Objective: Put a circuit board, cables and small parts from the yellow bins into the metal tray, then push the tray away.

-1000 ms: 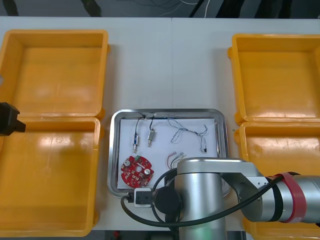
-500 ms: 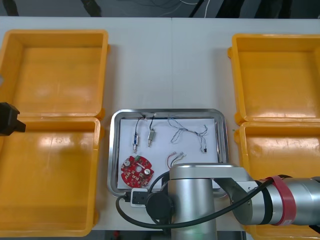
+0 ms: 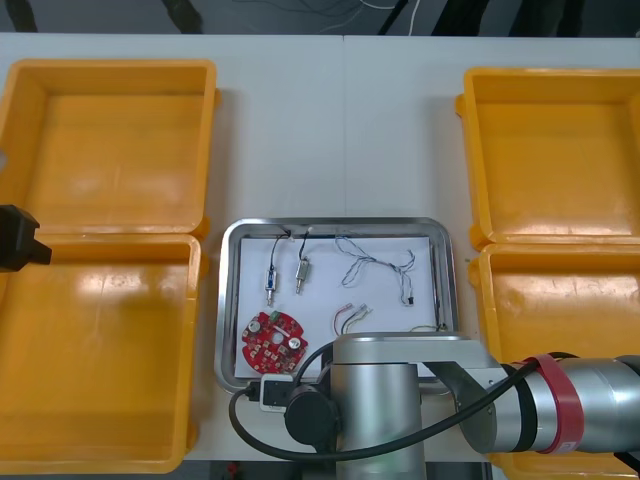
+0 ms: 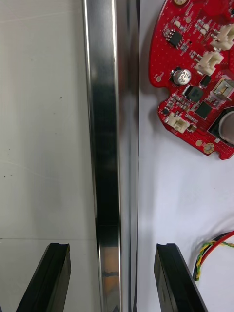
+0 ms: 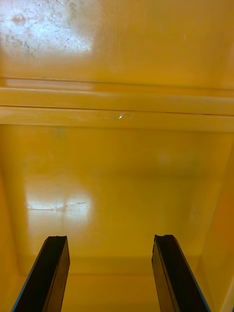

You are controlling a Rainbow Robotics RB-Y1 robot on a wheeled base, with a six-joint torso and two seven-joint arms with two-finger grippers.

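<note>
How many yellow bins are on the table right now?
4. On the robot's left: the far left bin and the near left bin. On its right: the far right bin and the near right bin, partly covered. None seems hidden.

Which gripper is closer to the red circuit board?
Right. The right gripper straddles the metal tray at its rim, beside the circuit board inside it; the left gripper hangs open over a yellow bin, well away.

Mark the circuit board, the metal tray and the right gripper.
circuit board [image 3: 273, 342], front view, red disc's middle.
metal tray [image 4: 107, 122], right wrist view, shiny rim.
right gripper [image 4: 111, 248], right wrist view, between fingertips.
</note>
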